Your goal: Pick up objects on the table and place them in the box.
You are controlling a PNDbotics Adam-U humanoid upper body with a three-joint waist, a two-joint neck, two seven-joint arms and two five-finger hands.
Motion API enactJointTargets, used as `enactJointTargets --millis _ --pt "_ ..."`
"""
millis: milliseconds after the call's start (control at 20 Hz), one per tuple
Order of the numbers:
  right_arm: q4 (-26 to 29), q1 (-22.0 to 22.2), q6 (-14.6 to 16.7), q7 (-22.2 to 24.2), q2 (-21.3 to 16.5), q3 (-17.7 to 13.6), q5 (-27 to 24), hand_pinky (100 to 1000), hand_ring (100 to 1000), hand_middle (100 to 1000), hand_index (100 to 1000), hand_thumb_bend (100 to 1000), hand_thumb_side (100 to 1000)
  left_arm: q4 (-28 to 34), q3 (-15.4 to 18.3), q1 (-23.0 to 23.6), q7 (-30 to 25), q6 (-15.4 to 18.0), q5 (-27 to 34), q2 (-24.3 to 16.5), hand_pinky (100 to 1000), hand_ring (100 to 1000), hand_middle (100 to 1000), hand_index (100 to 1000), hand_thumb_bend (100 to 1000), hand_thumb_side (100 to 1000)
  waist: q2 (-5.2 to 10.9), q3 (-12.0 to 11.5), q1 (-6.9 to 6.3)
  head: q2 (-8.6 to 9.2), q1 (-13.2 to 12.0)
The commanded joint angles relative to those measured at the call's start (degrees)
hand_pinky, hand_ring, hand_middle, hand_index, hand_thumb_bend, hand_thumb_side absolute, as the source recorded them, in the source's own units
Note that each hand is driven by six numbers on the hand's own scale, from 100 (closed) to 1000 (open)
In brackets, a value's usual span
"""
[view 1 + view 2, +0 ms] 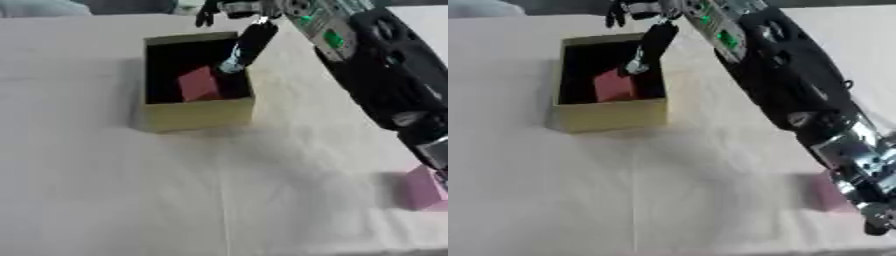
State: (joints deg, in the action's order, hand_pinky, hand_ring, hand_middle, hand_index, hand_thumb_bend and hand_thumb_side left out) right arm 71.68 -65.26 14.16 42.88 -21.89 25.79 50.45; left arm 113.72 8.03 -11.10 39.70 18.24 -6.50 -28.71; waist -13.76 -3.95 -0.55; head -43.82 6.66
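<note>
One red block [199, 83] in box [197, 114] | right hand [234, 9] above, fingers relaxed, empty | risk: arm's sweep knocks pink block [423, 189] off table edge

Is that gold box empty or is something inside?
Not empty. The box holds a red block, below the right hand reaching over it.

No writing, label, brand, number or sign can be read anywhere in either view. The green patches [333, 38] on the arm in the upper right of the frame are only spots of colour, with no letters that can be made out.
</note>
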Motion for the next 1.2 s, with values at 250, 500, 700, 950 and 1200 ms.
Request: enactJointTargets --millis 250,500,700,950,1200 --pt "1.7 -1.1 0.1 -1.2 -0.6 -0.9 1.1 917 908 767 976 553 547 0.9 0.6 -0.5 -0.1 0.1 0.2 -0.9 671 685 677 794 423 834 1.11 0.0 -0.18 -0.3 0.1" --pt "3.6 -1.2 -0.8 -2.4 -1.2 -1.2 -1.4 903 888 734 955 474 548 0.9 0.6 -0.5 0.0 0.1 0.2 -1.0 671 685 677 794 423 836 1.33 0.2 -0.15 -0.3 0.1" --pt "7.7 -1.3 -2.5 -2.5 -4.1 -1.8 -4.9 898 881 720 936 433 507 0.9 0.8 -0.2 0.0 0.1 0.0 -1.2 671 685 677 794 424 840 1.5 0.6 0.04 -0.3 0.0" --pt "16.3 0.5 -3.9 -0.6 -12.2 -2.1 -11.5 899 886 736 936 441 533 0.9 1.1 0.3 0.4 0.0 -0.5 -1.7 672 685 677 794 425 833 1.79 1.3 0.4 -0.3 -0.9" --pt "31.5 6.8 -6.0 0.7 -23.8 -3.4 -20.0 899 892 748 941 441 549 0.9 1.3 0.7 0.8 -0.1 -0.9 -2.1 672 685 678 794 424 833 1.96 2.0 0.47 -0.3 -2.7"
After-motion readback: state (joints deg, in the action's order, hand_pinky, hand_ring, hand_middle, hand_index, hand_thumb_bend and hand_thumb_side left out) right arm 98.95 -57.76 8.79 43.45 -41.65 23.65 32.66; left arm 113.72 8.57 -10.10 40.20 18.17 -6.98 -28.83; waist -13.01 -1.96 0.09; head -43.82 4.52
